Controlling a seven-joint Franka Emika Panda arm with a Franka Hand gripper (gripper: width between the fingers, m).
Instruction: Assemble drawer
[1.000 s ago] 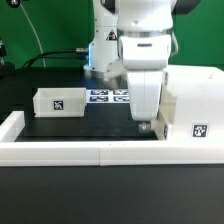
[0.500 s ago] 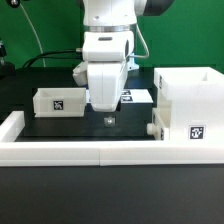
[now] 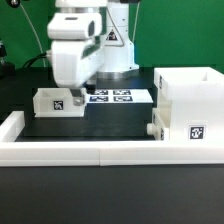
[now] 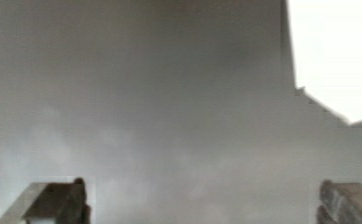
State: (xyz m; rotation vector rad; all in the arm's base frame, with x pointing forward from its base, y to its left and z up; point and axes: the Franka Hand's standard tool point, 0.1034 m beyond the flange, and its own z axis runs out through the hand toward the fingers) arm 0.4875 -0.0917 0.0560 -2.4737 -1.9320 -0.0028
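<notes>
White plastic open-top tray (image 3: 58, 101) bearing a square tag lies near the white two-finger gripper (image 4: 201, 205), just below its jaws, which are spread wide and hold nothing. Tall white boxy shell (image 3: 190, 105) stands well apart from the jaws, toward the exterior view's right.

Arm (image 3: 76, 55) above small tray (image 3: 56, 102); tall shell (image 3: 190, 100) well apart

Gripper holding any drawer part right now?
No. In the wrist view the gripper has its fingers wide apart with nothing between them.
</notes>
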